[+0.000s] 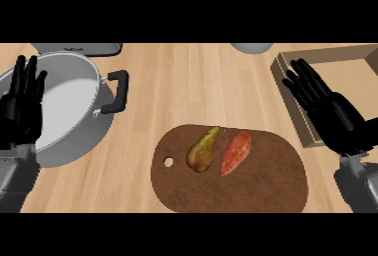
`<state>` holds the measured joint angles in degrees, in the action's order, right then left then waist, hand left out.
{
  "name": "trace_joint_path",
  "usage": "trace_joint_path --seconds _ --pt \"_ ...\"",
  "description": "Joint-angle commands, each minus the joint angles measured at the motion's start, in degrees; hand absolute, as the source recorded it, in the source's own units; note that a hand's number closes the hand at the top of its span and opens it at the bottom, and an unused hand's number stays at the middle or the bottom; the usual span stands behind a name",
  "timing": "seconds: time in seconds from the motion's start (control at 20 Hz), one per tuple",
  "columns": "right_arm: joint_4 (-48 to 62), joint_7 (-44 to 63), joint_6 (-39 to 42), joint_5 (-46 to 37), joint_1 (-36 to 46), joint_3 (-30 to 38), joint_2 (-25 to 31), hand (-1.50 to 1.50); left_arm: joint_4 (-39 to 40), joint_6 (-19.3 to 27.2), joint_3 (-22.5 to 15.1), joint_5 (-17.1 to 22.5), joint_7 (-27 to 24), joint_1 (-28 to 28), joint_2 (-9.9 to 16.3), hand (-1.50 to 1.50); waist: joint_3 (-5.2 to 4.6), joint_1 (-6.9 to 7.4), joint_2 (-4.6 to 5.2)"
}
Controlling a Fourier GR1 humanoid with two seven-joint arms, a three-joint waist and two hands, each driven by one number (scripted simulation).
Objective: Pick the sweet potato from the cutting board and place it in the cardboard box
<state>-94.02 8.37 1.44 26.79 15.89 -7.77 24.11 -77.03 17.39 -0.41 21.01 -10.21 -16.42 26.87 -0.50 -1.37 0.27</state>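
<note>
Head view: dark brown rounded cutting board (244, 195) with a small hole near its left edge, lying on the pale wood-grain counter (184, 85). On it, the sweet potato (236, 152), reddish-orange, tapered, lies just right of a yellow-green pear (203, 150). Cardboard box (325, 65), tan and open-topped, at upper right. Grey metal pot (66, 110) with black handle at left. Left hand (21, 107) and right hand (332, 115) both upright, fingers straight and spread, holding nothing.
</note>
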Motion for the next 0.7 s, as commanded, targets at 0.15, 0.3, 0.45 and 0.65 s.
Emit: trace_joint_path --seconds 0.15,0.3,0.45,0.65 --pt "-8.07 3.08 -17.57 -12.35 -0.39 8.84 6.18 -1.5 -1.03 -5.6 -7.2 -6.57 -0.06 0.58 4.14 0.0 0.27 -4.05 -1.47" --pt "-5.51 9.38 -17.81 -23.98 -5.62 7.92 17.96 -1.5 -2.29 -9.48 -10.4 -7.71 0.24 2.87 5.85 0.0 -0.49 -6.91 -1.76" --pt "-14.12 13.54 -25.98 -28.3 -12.59 8.99 15.7 -1.5 -5.17 -11.56 -13.14 -8.36 2.25 3.44 6.06 0.0 0.29 -4.25 -1.68" --pt "-26.23 16.34 -26.86 -40.03 -20.52 3.19 18.48 -1.5 -7.01 -11.45 -14.87 -10.22 1.7 3.78 5.14 0.0 0.31 -1.91 -1.12"
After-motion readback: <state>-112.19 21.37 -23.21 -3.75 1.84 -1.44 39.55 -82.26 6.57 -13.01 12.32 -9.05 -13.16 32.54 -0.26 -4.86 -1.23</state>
